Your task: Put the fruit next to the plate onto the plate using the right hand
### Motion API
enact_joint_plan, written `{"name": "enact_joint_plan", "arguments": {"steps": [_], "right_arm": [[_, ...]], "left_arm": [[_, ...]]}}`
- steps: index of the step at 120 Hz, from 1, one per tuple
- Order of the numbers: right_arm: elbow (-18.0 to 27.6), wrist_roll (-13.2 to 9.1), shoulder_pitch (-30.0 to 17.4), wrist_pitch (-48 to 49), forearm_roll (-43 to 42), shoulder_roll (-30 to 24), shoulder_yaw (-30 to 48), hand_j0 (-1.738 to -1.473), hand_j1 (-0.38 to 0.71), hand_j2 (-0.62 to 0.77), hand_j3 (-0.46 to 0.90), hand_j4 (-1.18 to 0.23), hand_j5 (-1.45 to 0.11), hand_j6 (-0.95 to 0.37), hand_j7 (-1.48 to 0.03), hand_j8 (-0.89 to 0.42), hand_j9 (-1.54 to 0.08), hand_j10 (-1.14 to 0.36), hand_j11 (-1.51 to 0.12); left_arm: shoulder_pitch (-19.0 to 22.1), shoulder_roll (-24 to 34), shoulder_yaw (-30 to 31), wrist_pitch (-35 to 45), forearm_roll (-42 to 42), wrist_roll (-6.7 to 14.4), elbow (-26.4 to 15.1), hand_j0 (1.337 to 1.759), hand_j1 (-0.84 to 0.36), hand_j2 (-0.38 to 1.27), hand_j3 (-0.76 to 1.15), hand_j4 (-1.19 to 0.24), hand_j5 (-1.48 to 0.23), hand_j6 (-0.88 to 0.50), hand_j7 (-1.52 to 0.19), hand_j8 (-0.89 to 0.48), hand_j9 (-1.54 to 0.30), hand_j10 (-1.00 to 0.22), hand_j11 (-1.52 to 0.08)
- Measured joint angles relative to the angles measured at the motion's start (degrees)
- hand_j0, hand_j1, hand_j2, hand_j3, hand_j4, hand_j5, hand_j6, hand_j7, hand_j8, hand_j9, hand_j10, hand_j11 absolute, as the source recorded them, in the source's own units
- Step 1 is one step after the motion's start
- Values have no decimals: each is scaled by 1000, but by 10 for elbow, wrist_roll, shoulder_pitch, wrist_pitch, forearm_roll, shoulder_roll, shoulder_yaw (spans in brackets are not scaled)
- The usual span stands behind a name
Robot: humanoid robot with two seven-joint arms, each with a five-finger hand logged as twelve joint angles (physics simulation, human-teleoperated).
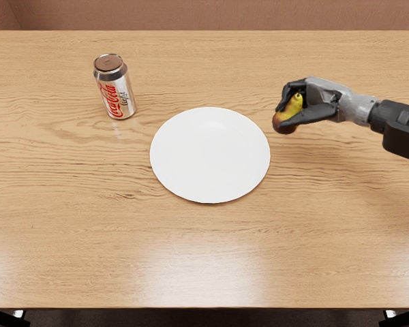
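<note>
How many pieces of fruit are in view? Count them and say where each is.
1. The fruit is gripped in the right hand, just past the right rim of the plate. The fingers cover part of it; no second fruit shows.

Bare wood of the table [204,259] is seen between the white plate [209,154] and the right hand [307,103], so a short open path is left to the plate's right rim. The hand, closed around a yellow-and-red fruit [288,121], is held just beside that rim. The plate's whole face is left open. One upright obstacle, a Coca-Cola can [114,87], is set beyond the plate's upper left, well apart from that path. Open wood is offered along the near edge.
</note>
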Motion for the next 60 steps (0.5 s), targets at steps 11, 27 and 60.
{"name": "enact_joint_plan", "arguments": {"steps": [11,27,60], "right_arm": [[2,-3,10,0,6,22,0,-1652,356,229,0,-791,-1117,-716,-1063,-373,-1100,-253,-1100],[-1,-4,15,0,10,56,0,-1652,347,215,0,-796,-1117,-723,-1066,-378,-1099,-256,-1092],[-6,-6,15,-1,10,114,-7,-1653,348,215,0,-804,-1111,-719,-1069,-371,-1100,-255,-1082]], "left_arm": [[0,0,0,0,0,0,0,1658,346,0,0,-2,-3,-2,-3,-2,-3,-2,-3],[0,0,0,0,0,0,0,1658,346,0,0,-2,-3,-2,-3,-2,-3,-2,-3],[0,0,0,0,0,0,0,1658,346,0,0,-2,-3,-2,-3,-2,-3,-2,-3]]}}
